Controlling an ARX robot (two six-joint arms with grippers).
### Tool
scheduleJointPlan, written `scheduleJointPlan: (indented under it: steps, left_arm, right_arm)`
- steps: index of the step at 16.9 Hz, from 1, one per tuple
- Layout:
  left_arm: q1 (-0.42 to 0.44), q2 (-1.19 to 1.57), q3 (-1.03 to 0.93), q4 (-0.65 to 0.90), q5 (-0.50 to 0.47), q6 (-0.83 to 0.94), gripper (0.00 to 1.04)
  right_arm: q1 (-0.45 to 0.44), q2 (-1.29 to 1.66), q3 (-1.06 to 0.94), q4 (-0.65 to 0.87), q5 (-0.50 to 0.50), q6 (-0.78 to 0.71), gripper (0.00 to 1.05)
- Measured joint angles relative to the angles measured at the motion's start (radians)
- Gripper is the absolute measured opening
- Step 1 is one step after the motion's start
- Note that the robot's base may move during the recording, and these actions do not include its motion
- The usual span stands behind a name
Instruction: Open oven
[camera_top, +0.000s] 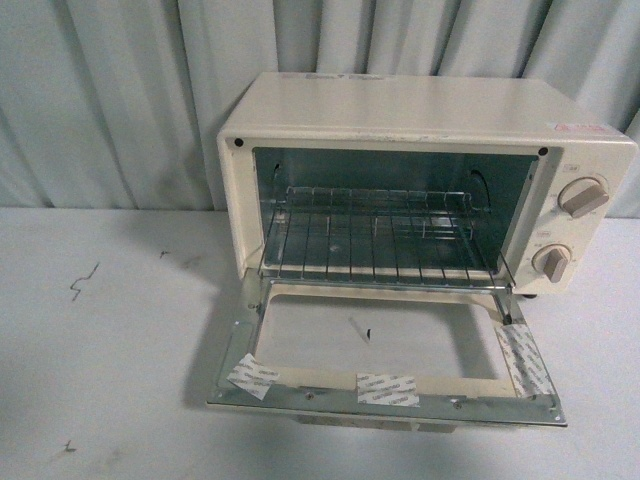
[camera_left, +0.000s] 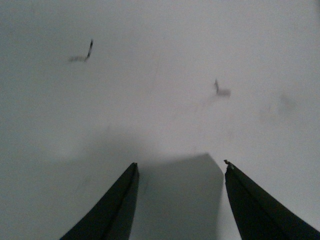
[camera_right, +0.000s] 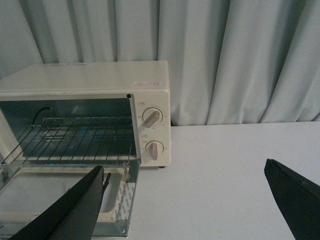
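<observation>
The oven (camera_top: 420, 180) sits toward the back of the worktop (camera_top: 110, 340), right of centre in the front view, and its door (camera_top: 385, 350) is already dropped flat, glass window facing up, hinged along the oven's front edge and reaching out toward the robot. The rack (camera_top: 385, 235) is in plain sight inside the cavity, two knobs (camera_top: 565, 230) stacked on the right-hand panel. Going by how it lies, the opening looks done.

Neither arm shows in the front view. The right hand (camera_right: 185, 175) is spread wide and holds nothing; between its fingers (camera_right: 75, 205) the right wrist view looks at the oven's knob side and the near corner of the lowered door. One finger overlaps that corner in the picture, but whether it touches I can't tell.

The left hand (camera_left: 180, 170) is also parted, also empty, looking down at bare worktop with a few dark scuffs (camera_left: 82, 54); no oven in that view at all.

So the relation that counts: the door's long axis runs side to side across the robot's front, its free edge nearest the robot, and the right hand is the one facing it. Any further move, I'd judge, belongs to the right arm, and it is likely just a clean retreat, keeping clear of the door's edge. The tape patches (camera_top: 385, 388) along the frame are worth avoiding too.
</observation>
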Motion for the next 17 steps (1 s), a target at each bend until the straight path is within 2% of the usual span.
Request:
scheduleJointPlan:
  steps: [2,3,4,5,8,12,14,17]
  left_arm:
    - [0.018,-0.131,-0.042,-0.013,0.02,0.06,0.32]
    - [0.027,-0.187,-0.042,-0.002,0.028,0.068,0.26]
    - [0.073,-0.299,-0.043,0.002,0.086,0.085,0.15]
    - [0.092,-0.402,-0.043,0.0,0.089,0.09,0.04]
    - [0.095,-0.764,-0.044,-0.004,0.094,0.093,0.02]
    - [0.093,-1.278,-0.044,-0.438,0.097,0.093,0.02]
    - [0.093,-1.418,-0.043,-0.575,0.097,0.093,0.02]
    - [0.093,-1.532,-0.042,-0.697,0.097,0.093,0.02]
  right_arm:
    - [0.0,0.0,0.0,0.001,-0.002,0.0,0.98]
    - [0.0,0.0,0.0,0.003,-0.003,0.0,0.98]
    - [0.0,0.0,0.0,0.001,-0.003,0.0,0.98]
    - [0.0,0.0,0.0,0.001,-0.003,0.0,0.98]
    - [0.0,0.0,0.0,0.001,-0.003,0.0,0.98]
    - [0.0,0.0,0.0,0.001,-0.003,0.0,0.98]
    - [0.0,0.0,0.0,0.001,-0.003,0.0,0.98]
    - [0.0,0.0,0.0,0.001,-0.003,0.0,0.98]
